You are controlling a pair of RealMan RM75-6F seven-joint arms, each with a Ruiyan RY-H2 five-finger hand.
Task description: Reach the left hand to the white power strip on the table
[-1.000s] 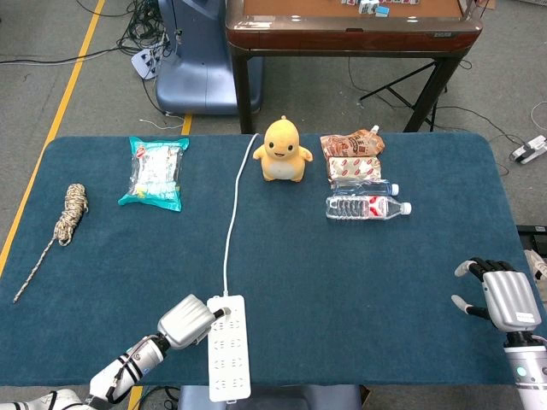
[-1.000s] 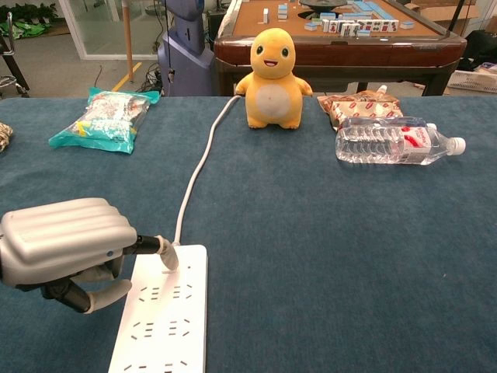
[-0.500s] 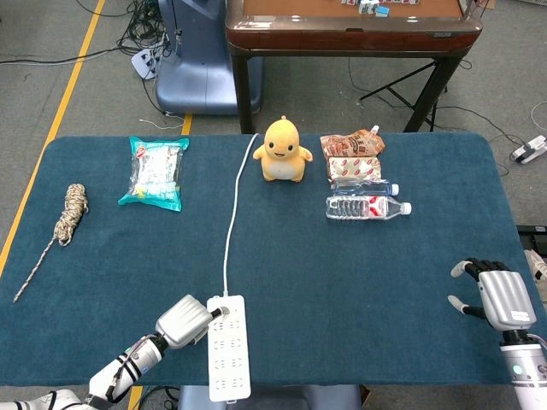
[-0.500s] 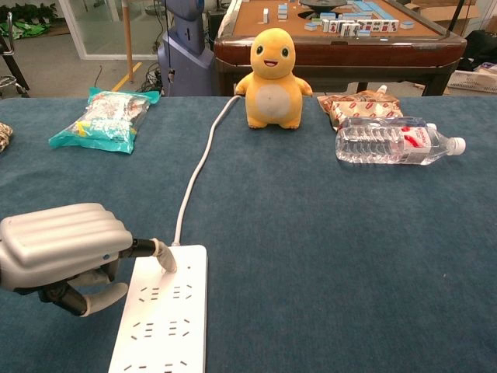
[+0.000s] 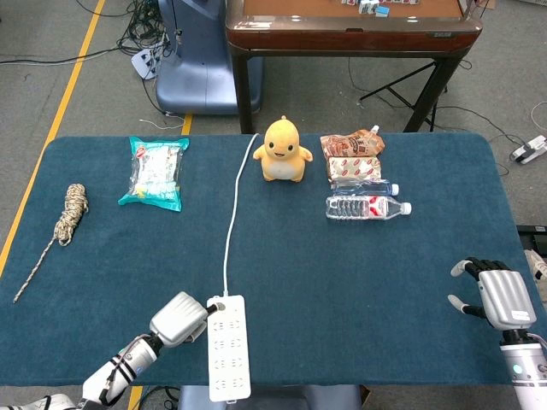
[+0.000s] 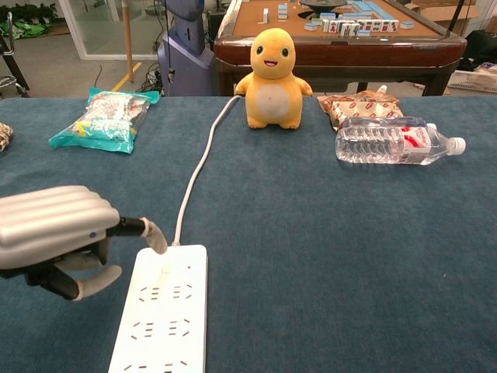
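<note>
**Left hand at the strip**

While my left hand [image 5: 179, 318] hovers holding nothing, one fingertip [image 6: 152, 235] reaches over the strip [image 5: 229, 347] (its cord [image 5: 231, 213] runs toward 12 o'clock). At 3 o'clock, my right hand [image 5: 500, 298] rests, fingers spread.

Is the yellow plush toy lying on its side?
No, the yellow plush toy stands upright on the table, facing the chest camera, just right of the white cord.

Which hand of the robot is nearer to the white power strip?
Left. The left hand sits just beside the white power strip, at its cable end. The right hand is far away, near the table's opposite edge.
</note>
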